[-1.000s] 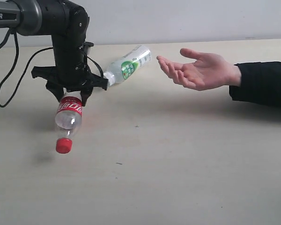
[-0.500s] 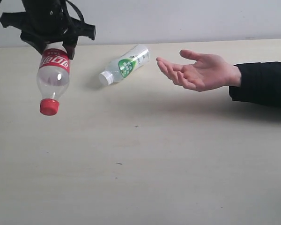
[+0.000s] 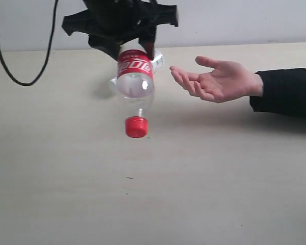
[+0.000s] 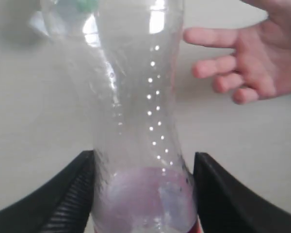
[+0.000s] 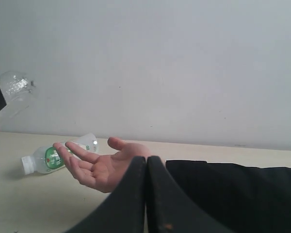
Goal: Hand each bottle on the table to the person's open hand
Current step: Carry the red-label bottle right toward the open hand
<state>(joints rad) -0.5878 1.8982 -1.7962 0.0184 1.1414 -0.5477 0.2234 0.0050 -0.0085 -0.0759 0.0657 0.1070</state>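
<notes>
The red-labelled bottle (image 3: pixel 135 84) hung upside down in the air, its red cap (image 3: pixel 136 127) pointing at the bench (image 3: pixel 219 178) and well clear of the surface; it was held by its base end, up near the top of the exterior view; the left fingers (image 4: pixel 63 204) were closed in on it from both sides, one black pad on each flank of the clear body, spread only as far as the bottle's own width; in the left wrist view the dimpled plastic filled the middle of the picture.

Just to the bottle's right in the exterior view waited the person's hand (image 3: pixel 217 79), palm up and open, reaching toward the bottle; near it, but not touching; a gap showed between the hand and the label. Behind the hanging bottle lay a green-labelled bottle (image 5: pixel 43 160), on its side on the bench, its white cap at the end farther from the hand; from the exterior camera it was largely hidden by the held one; the right wrist view showed it plainly, just beyond the open palm.

A dark sleeve (image 3: pixel 285 89) ran from the wrist off to the right edge. On the other arm, the right fingers (image 5: pixel 131 194) were pressed flat together with nothing between them; a black cable (image 3: pixel 20 76) looped down at the left, in front of a plain pale wall (image 5: pixel 184 63).
</notes>
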